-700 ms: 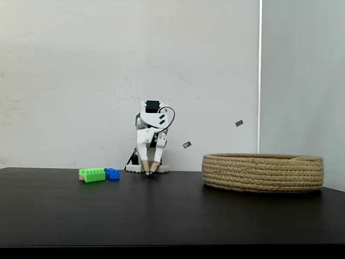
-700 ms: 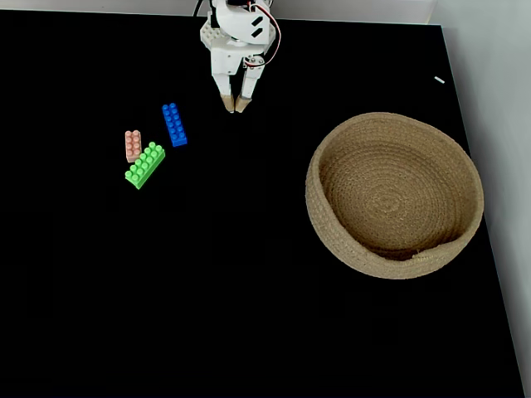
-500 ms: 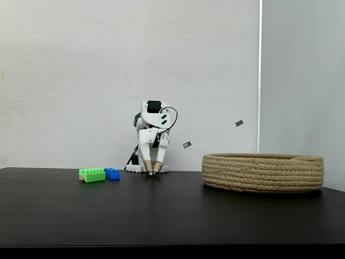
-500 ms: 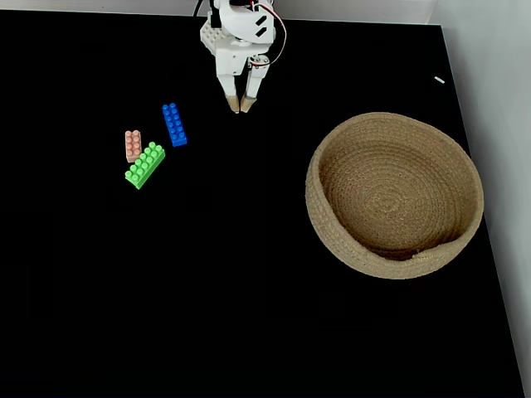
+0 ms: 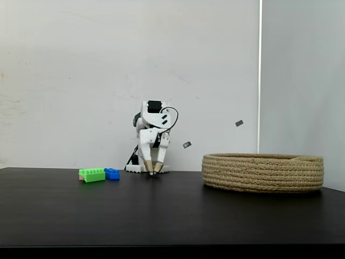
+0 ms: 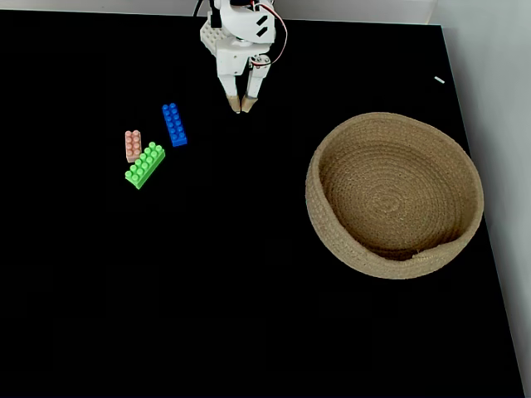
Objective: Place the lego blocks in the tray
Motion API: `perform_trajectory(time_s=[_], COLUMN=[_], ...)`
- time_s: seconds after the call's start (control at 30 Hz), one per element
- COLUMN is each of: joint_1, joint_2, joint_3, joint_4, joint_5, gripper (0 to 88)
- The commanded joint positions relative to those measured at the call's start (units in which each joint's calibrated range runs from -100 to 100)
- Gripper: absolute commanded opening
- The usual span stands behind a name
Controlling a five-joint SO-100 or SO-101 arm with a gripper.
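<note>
Three lego blocks lie on the black table left of the arm: a long green one [image 6: 145, 165] [image 5: 92, 175], a blue one [image 6: 174, 124] [image 5: 112, 174] and a small pale pink one [image 6: 133, 145] touching the green one's left side. My gripper [image 6: 242, 105] [image 5: 151, 171] points down at the table to the right of the blue block, apart from it. Its fingers are shut with nothing between them. The tray [image 6: 394, 267] [image 5: 263, 172], a wide coiled rope basket, sits far to the right and holds nothing.
The arm's white base [image 6: 217, 33] stands at the table's back edge against a white wall. A tiny white scrap [image 6: 439, 80] lies at the back right. The table's right edge [image 6: 498, 274] runs close past the tray.
The gripper's fingers have stayed shut and the arm has shifted slightly right. The blocks and tray have not moved.
</note>
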Motion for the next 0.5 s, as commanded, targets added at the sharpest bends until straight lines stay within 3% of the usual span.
perform_trajectory(time_s=[0.0,0.47], joint_1=[-0.2,-1.1], joint_2=[-0.5,-0.5], joint_3=[0.8,0.8], joint_4=[0.6,0.6], joint_5=[-0.3,2.5], gripper=[0.2,0.2])
